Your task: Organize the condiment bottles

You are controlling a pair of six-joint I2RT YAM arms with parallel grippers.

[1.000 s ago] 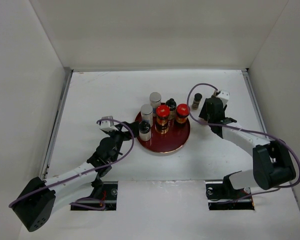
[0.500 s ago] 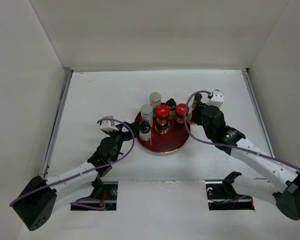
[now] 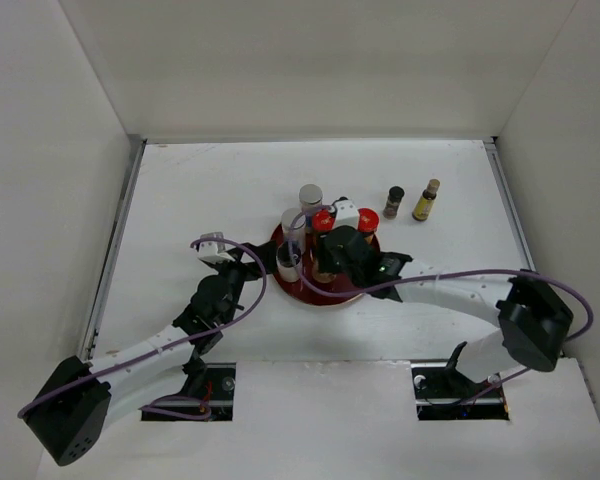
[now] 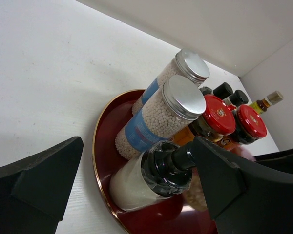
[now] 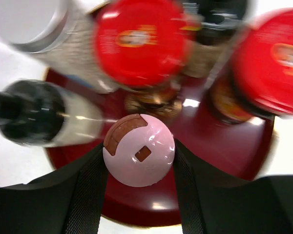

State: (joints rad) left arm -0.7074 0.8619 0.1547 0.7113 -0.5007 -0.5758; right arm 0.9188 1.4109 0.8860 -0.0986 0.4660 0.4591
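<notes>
White tabletop carries a dark red tray [image 4: 105, 131], above whose near side the right gripper [image 5: 138, 168] clamps the pink-capped bottle [image 5: 138, 149], which I judge light, rigid, slippery and best held below its cap, while the left gripper [image 4: 136, 161] gapes short of a black-capped bottle [image 4: 166, 168].

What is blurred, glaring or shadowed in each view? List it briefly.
Right wrist: the pink-capped bottle is sharp, while the red lids behind smear with blur; glare spots dot the tray. Left wrist: the silver-lidded shakers are crisp, the near fingers dark and soft. Top external: even light, no blur.
</notes>
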